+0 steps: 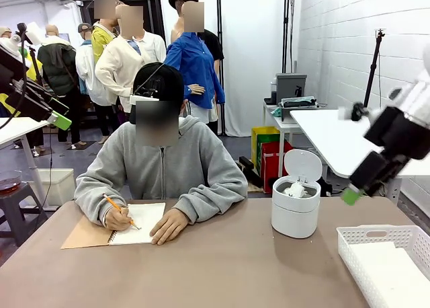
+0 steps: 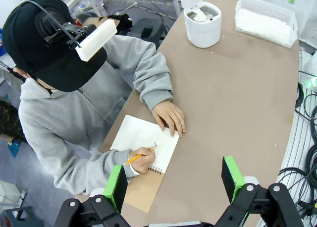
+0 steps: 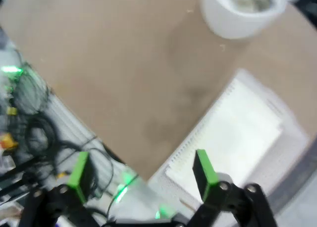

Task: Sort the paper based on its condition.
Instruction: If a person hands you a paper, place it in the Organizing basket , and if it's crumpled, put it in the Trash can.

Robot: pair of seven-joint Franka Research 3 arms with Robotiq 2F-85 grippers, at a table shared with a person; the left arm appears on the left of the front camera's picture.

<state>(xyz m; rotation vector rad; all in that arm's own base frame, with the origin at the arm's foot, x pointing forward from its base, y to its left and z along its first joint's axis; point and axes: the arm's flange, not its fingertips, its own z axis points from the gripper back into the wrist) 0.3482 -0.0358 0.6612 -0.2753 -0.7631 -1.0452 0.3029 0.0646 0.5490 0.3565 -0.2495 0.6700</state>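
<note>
Front view: a person in a grey hooded sweatshirt is sitting at the far side of the smooth brown worktop (image 1: 222,267), writing with a yellow pencil (image 1: 119,210) in a spiral-bound notebook (image 1: 138,223) whose brown cover is folded out flat. The left gripper (image 1: 59,120) is hanging high at the edge, well apart from the notebook; whether its fingers are spread cannot be told here. The right gripper (image 1: 351,196) is hovering above and between a round white plastic bin (image 1: 295,210) with its lid tipped up and a white lattice basket (image 1: 356,251). White wads (image 1: 294,188) are lying in the bin, and smooth flat sheets (image 1: 396,274) are lying in the basket.

Left wrist view: the left gripper (image 2: 173,182) is holding its fingers (image 2: 116,187) released and wide apart, grasping nothing. The notebook's white page (image 2: 143,138) is lying just beyond the fingers, with the person's hands resting on it. The bin (image 2: 202,25) and the basket (image 2: 266,20) are standing far beyond the fingers.

Right wrist view, blurred: the right gripper (image 3: 141,172) is keeping its fingers (image 3: 205,172) released, nothing between them. The flat white sheets (image 3: 237,133) in the basket are lying just past one finger; the bin (image 3: 242,11) is standing farther off.
</note>
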